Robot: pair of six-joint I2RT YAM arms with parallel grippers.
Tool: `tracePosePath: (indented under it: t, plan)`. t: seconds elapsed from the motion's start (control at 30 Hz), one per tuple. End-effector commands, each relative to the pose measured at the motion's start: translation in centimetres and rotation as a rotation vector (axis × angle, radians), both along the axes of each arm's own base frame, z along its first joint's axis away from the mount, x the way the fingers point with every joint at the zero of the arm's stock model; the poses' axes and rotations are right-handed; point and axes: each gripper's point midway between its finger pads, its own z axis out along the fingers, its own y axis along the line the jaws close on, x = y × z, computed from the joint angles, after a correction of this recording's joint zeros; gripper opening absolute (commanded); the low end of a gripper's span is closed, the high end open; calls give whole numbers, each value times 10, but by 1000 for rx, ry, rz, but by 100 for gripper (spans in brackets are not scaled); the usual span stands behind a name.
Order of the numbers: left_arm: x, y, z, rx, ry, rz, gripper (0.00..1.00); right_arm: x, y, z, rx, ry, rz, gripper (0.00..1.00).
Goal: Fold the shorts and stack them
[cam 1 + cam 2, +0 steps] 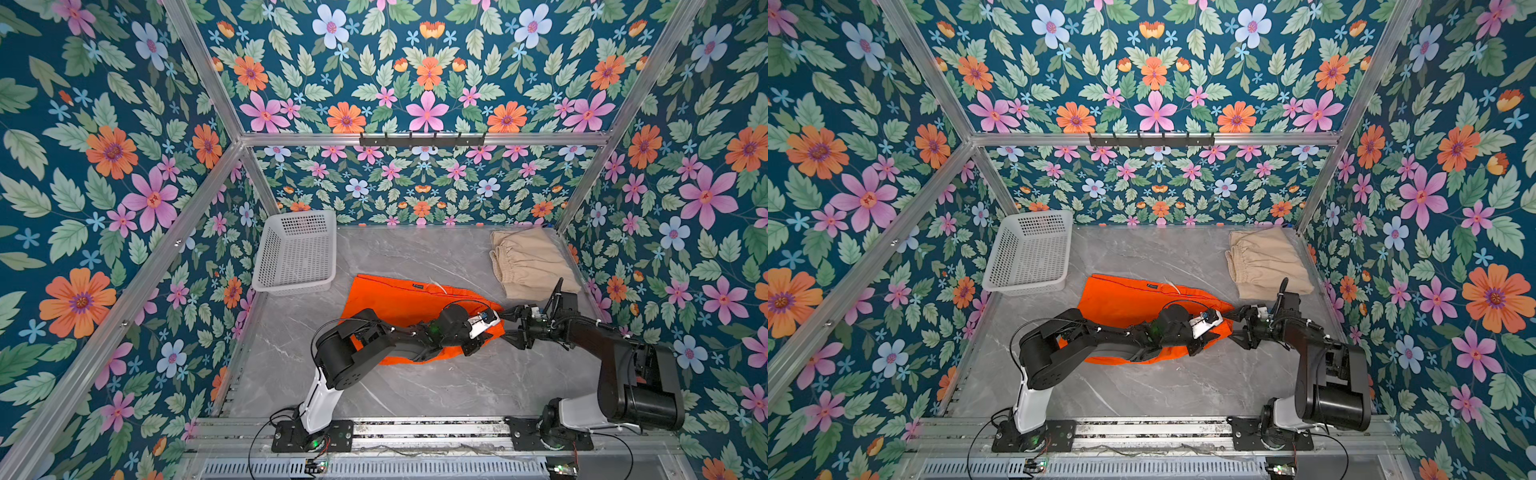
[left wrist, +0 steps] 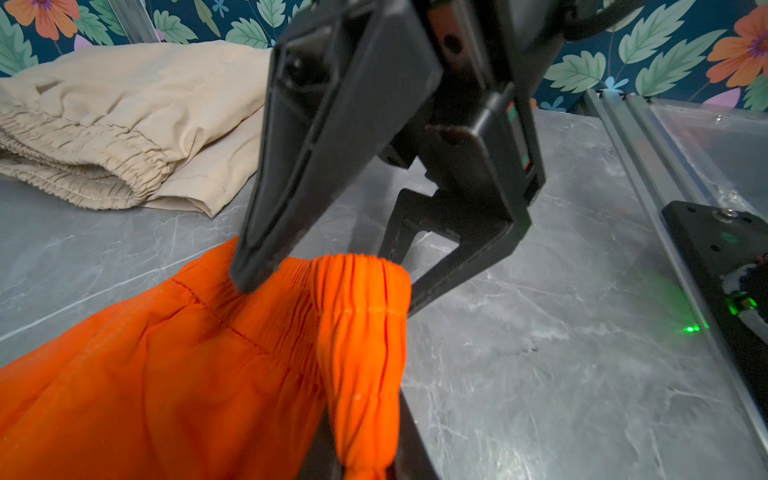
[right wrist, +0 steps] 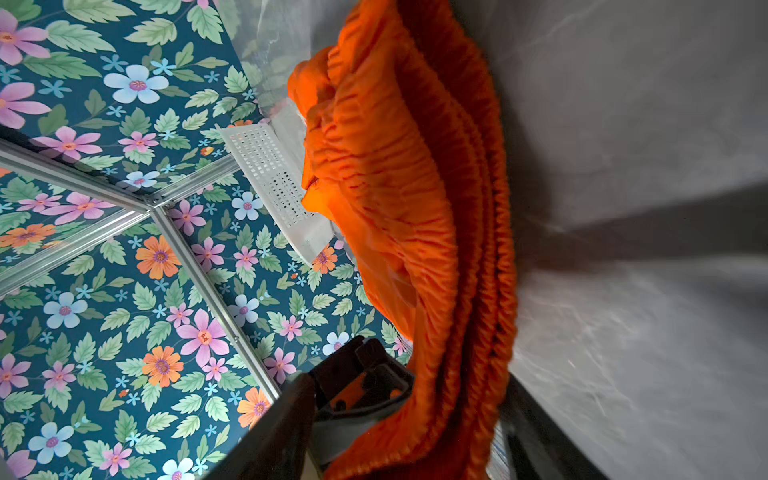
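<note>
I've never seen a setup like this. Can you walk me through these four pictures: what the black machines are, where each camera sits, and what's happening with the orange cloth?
The black machines are a left robot arm and a right robot arm, bolted at the near edge of a grey marble-look table, each ending in two pinching fingers. Two pictures come from one twin camera overhead, seeing the whole scene. The other two come from a camera on each arm's wrist, close up. On the table lie orange shorts, folded beige shorts at the far right, and a white perforated basket at the far left. The left arm's fingers are pinched on the orange shorts' gathered waistband, holding that corner up. The right arm's fingers stand open astride the same waistband, not gripping.
</note>
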Motion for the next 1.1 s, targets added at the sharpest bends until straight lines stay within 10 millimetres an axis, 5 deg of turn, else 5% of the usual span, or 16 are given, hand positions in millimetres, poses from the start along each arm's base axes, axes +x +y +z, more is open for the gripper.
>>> tracePosePath:
  t: [0.0, 0.27, 0.47, 0.63, 0.83, 1.07]
  plan:
    - [0, -6, 18, -64, -18, -14, 14, 10, 1, -4, -2, 10, -23, 69]
    - [-4, -4, 23, -71, -24, -27, 17, 27, -3, -27, -35, 35, -23, 66]
    - [6, 4, 36, -73, -6, 47, 53, 35, -5, -27, -45, 1, -32, 29]
    - [21, 27, 59, -52, 72, 158, 60, 29, -12, -7, -155, -39, 13, 15]
    - [50, 92, 78, -37, 257, 408, 60, 22, -24, 29, -317, -103, 88, 12]
    - [86, 215, 46, -8, 611, 808, 56, 26, -36, 78, -495, -211, 147, 11]
